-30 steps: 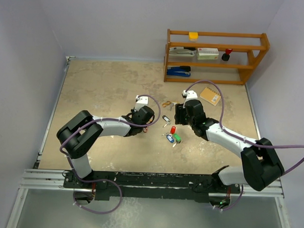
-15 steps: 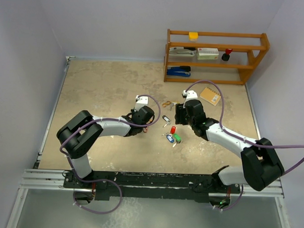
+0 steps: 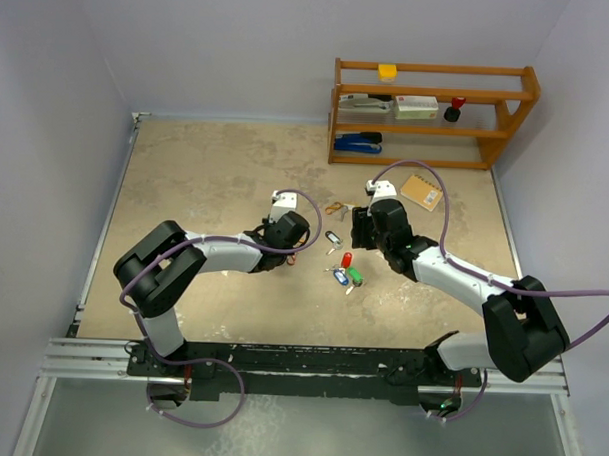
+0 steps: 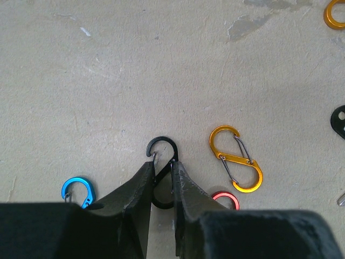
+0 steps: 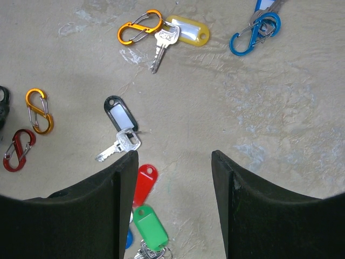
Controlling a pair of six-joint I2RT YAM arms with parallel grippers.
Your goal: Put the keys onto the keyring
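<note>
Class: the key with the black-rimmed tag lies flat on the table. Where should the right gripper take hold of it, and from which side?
Probably best: take the black-rimmed tag across its narrow width, coming straight down with the right gripper. The tag lies flat, looks thicker than the thin key blade, and has bare table along both long edges.

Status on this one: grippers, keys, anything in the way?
Left gripper shut on black S-shaped metal clip. Right gripper open above small tagged metal keys, lying on table. Nothing blocking.

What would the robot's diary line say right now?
left tool: shut on black clip | right tool: open above red-tagged key | black-tagged key: not clipped
</note>
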